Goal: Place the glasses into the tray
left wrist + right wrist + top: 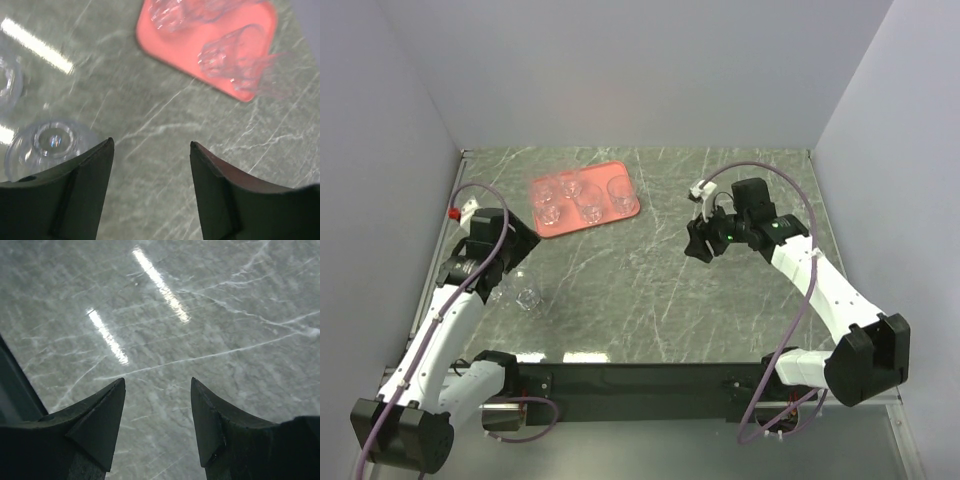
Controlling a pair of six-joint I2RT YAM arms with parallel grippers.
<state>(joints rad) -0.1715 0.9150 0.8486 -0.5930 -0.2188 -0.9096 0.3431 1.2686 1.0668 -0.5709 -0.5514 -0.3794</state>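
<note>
One glass half-hidden behind left end effector

No readable text, label or number appears anywhere.

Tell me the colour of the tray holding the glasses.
Salmon-red. The tray shows best in the top external view, against the grey-green marbled table.

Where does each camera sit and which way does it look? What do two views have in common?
Top external: above and behind, looking down on the table; left arm and right arm show.
Left wrist: on the left arm, looking down past the open left gripper at a glass and the tray.
Right wrist: looking down past the open right gripper at table only.
Shared: top and left wrist views both show the tray.
</note>
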